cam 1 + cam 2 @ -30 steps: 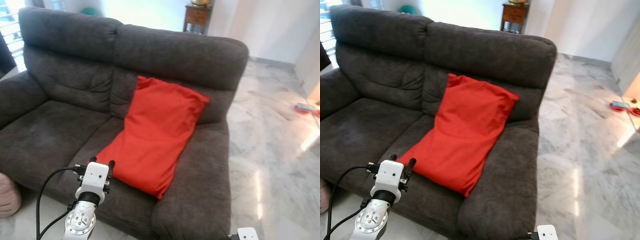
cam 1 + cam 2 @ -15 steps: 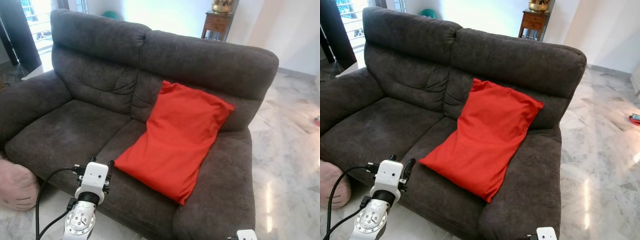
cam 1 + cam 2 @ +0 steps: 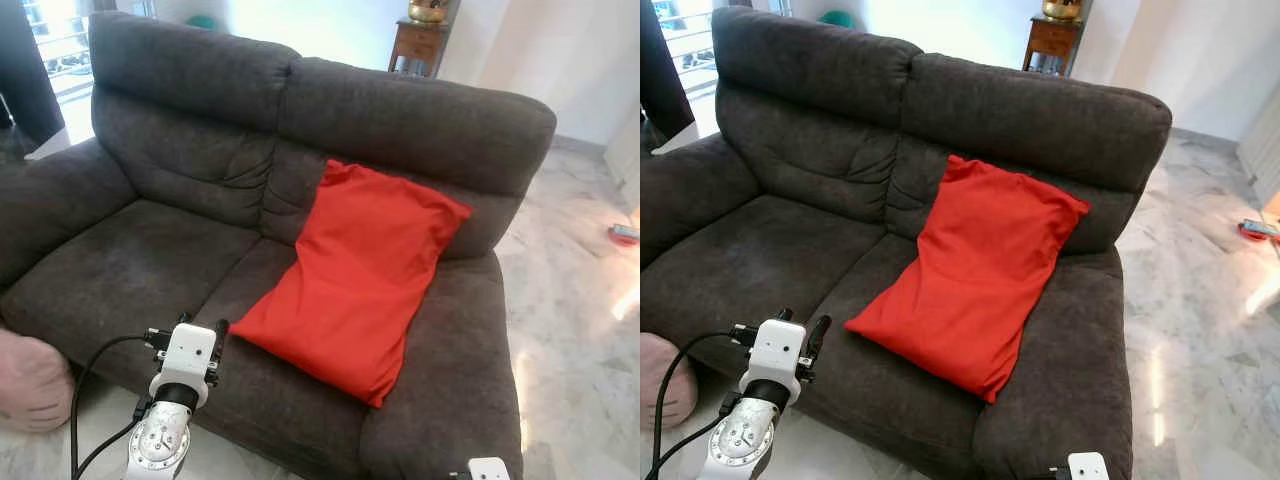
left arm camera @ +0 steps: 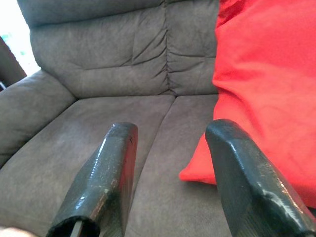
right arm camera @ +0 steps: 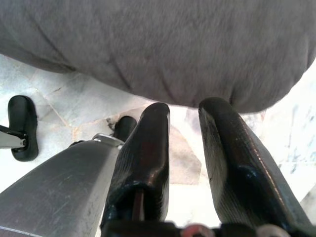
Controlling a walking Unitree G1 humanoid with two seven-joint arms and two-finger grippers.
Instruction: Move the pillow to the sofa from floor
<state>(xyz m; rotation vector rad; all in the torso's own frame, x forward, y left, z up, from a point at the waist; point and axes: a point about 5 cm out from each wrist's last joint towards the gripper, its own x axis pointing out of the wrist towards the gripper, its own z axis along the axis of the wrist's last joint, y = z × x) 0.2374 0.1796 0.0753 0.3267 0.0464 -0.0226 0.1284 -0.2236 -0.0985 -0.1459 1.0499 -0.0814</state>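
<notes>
Pillow (image 3: 362,268) is seen propped lengthwise on the sofa (image 3: 150,230), centre frame, its lower corner just beyond the empty, parted left pincer (image 4: 170,182) at lower left, while the right pincer (image 5: 185,148), narrowly parted, is pointed floorward.

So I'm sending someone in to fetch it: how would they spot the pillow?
Find the dark grey fabric two-seat sofa. On its right-hand seat, the bright red rectangular pillow leans against the backrest, its lower end near the seat's front edge. It is the sofa's single red thing.
</notes>
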